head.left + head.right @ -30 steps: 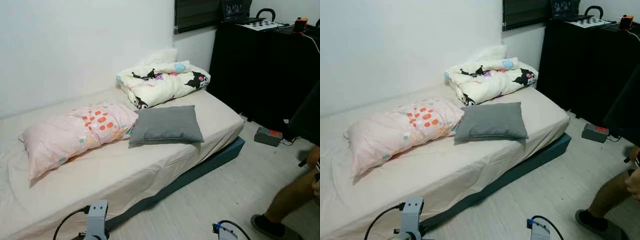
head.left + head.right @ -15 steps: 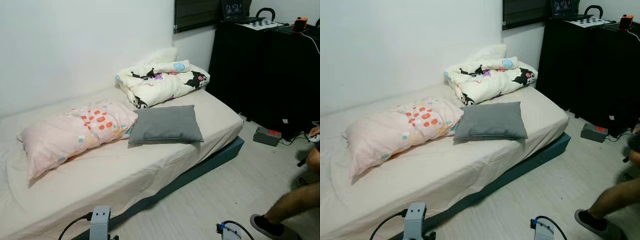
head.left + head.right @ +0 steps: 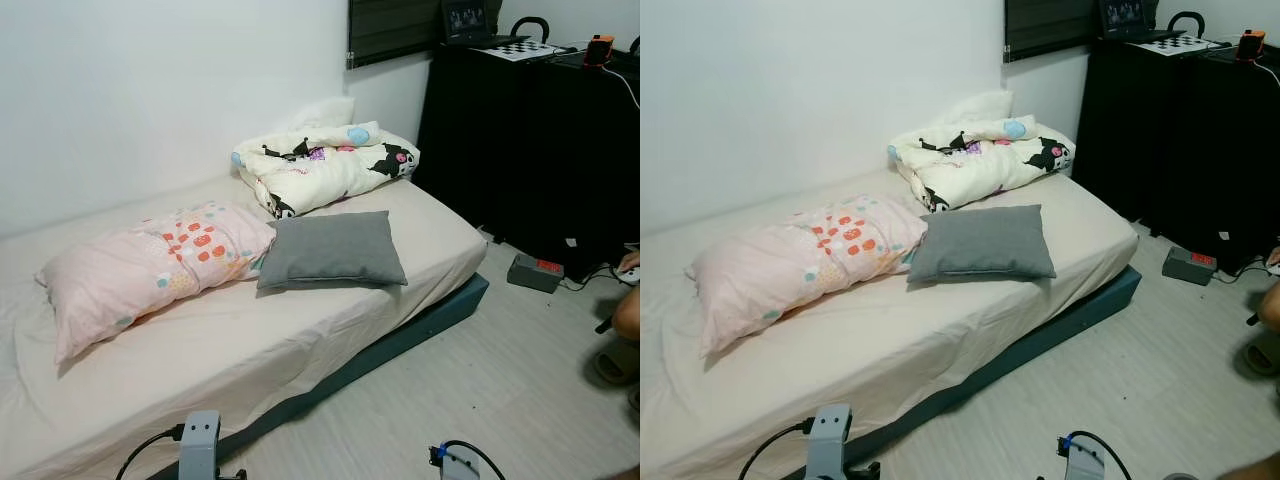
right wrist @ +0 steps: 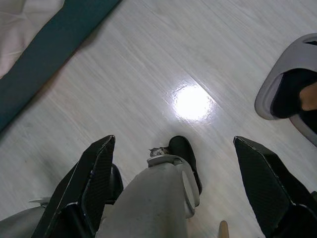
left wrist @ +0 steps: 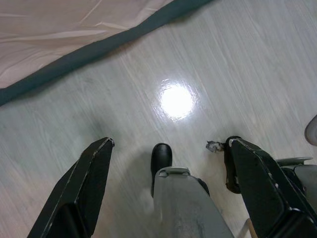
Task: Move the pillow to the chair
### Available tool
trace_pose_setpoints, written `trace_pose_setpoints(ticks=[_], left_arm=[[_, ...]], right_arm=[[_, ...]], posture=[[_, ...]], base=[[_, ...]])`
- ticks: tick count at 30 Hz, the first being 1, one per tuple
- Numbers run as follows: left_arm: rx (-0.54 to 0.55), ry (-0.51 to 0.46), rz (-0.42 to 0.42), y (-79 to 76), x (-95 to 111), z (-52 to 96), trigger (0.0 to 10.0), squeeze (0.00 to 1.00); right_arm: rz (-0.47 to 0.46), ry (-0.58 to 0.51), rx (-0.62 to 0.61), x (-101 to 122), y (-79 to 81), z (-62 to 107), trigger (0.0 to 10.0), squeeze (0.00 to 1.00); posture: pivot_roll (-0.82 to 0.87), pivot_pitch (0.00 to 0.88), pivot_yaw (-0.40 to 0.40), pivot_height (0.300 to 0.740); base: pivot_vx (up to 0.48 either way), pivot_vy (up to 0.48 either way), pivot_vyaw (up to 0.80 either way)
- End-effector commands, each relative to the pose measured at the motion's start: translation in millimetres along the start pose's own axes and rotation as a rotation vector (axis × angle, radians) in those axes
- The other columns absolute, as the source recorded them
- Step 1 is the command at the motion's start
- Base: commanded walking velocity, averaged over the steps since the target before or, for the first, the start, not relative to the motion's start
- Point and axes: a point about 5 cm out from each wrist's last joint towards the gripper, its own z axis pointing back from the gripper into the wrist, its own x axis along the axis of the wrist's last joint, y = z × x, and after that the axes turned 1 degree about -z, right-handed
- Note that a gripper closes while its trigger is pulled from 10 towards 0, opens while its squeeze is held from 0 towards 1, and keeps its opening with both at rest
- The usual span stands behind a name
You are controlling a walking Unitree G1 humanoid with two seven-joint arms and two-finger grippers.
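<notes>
pillow on the bed, both grippers hanging over the floor

the grey pillow (image 3: 333, 248) lies flat on the bed (image 3: 300, 320), near the bed's floor-side edge and about midway along it. touching the pillow's corner on the wall side is a long pink bolster (image 3: 150, 265) with red and blue patches, lying along the bed. beyond the pillow, at the bed's far end by the white wall, a cream quilt (image 3: 325, 165) with black cartoon figures is bundled up, a white cushion (image 3: 325, 110) behind it. the bed has a pale sheet over a teal base (image 3: 400, 335).

past the bed's far end stands a black cabinet (image 3: 530, 140) with a checkerboard (image 3: 527, 47) on top. on the floor (image 3: 480, 390) between the bed and the cabinet sits a small grey box (image 3: 535, 271) with a red patch. a person's leg (image 3: 625, 320) and sandal (image 3: 612, 362) are on the floor well away from the bed.

the left gripper (image 5: 168, 163) hangs over the pale floor just out from the bed's teal base, its fingers spread wide with nothing between them. the right gripper (image 4: 173, 163) hangs likewise over the floor near the bed's base, fingers wide apart and holding nothing, with a grey slipper (image 4: 290, 94) near it.
</notes>
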Motion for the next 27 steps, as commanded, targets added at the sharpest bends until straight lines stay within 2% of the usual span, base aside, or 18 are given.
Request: trace_pose_setpoints(ticks=[1, 3, 6, 8, 9, 11, 12, 13, 16, 17, 19, 21, 25, 26, 27], left_arm=[[0.018, 0.003, -0.005, 6.3, 0.9, 0.5, 10.0, 1.00], [0.026, 0.000, -0.011, 6.7, 1.2, 0.5, 10.0, 1.00], [0.066, -0.008, -0.077, 8.7, 3.0, 0.5, 10.0, 1.00], [0.066, -0.008, -0.077, 8.7, 3.0, 0.5, 10.0, 1.00], [0.141, -0.026, -0.203, 11.5, 5.8, 0.8, 10.0, 0.00], [0.141, -0.026, -0.203, 11.5, 5.8, 0.8, 10.0, 0.00], [0.165, -0.010, -0.204, 17.9, 5.9, 1.3, 10.0, 0.00], [0.165, -0.010, -0.204, 17.9, 5.9, 1.3, 10.0, 0.00], [0.079, 0.001, -0.114, 24.1, 7.6, 1.9, 10.0, 0.00], [0.064, 0.000, -0.114, 23.7, 8.3, 1.7, 10.0, 0.00], [0.063, 0.001, -0.100, 23.7, 8.6, 1.6, 10.0, 0.00], [0.061, -0.001, -0.037, 23.5, 9.8, 1.3, 10.0, 0.00], [0.075, -0.004, -0.017, 24.1, 12.6, 0.8, 10.0, 0.00], [0.069, -0.007, 0.024, 23.6, 12.2, 0.8, 10.0, 0.00], [0.069, -0.007, 0.024, 23.6, 12.2, 0.8, 10.0, 0.00]], right_arm=[[-0.009, -0.001, 0.002, 1.4, 4.2, -0.6, 10.0, 1.00], [-0.010, 0.006, -0.016, 0.7, 3.2, -0.6, 10.0, 1.00], [-0.014, 0.003, -0.019, 1.3, 2.7, -0.7, 10.0, 1.00], [-0.014, 0.003, -0.019, 1.3, 2.7, -0.7, 10.0, 1.00], [-0.022, 0.007, 0.011, 1.5, 4.0, -0.8, 10.0, 0.00], [-0.022, 0.007, 0.011, 1.5, 4.0, -0.8, 10.0, 0.00], [-0.007, 0.009, 0.026, 2.1, 4.3, -1.1, 10.0, 0.00], [-0.007, 0.009, 0.026, 2.1, 4.3, -1.1, 10.0, 0.00], [0.012, 0.010, 0.035, 3.5, 2.7, -1.4, 10.0, 0.00], [0.010, 0.011, 0.034, 3.6, 2.4, -1.5, 10.0, 0.00], [0.012, 0.012, 0.032, 3.6, 2.0, -1.5, 10.0, 0.00], [0.018, 0.012, 0.024, 3.6, 1.1, -1.5, 10.0, 0.00], [0.016, 0.016, -0.004, 3.1, -1.1, -1.4, 10.0, 0.00], [0.013, 0.013, -0.019, 3.1, -2.2, -1.3, 10.0, 0.00], [0.013, 0.013, -0.019, 3.1, -2.2, -1.3, 10.0, 0.00]], posture=[[0.01, 0.016, 0.061, 0.740], [0.01, 0.016, 0.061, 0.740], [0.01, 0.015, 0.060, 0.740], [0.01, 0.015, 0.060, 0.740], [0.01, 0.013, 0.056, 0.740], [0.01, 0.013, 0.056, 0.740], [0.01, 0.015, 0.056, 0.740], [0.01, 0.015, 0.056, 0.740], [0.00, 0.016, 0.048, 0.740], [0.00, 0.017, 0.046, 0.740], [0.00, 0.017, 0.046, 0.740], [0.00, 0.017, 0.044, 0.740], [0.00, 0.018, 0.041, 0.740], [0.00, 0.020, 0.043, 0.740], [0.00, 0.020, 0.043, 0.740]], base=[[0.000, 0.000, 0.00], [0.000, 0.000, 0.00], [0.000, 0.000, 0.00], [0.000, 0.000, 0.00], [0.000, 0.000, 0.00], [0.000, 0.000, 0.00], [0.000, 0.000, 0.80], [0.000, 0.000, 0.80], [0.000, 0.000, 0.79], [0.000, 0.000, 0.78], [0.000, 0.000, 0.78], [0.000, 0.000, 0.77], [0.000, 0.000, 0.71], [0.000, 0.000, 0.00], [0.000, 0.000, 0.00]])
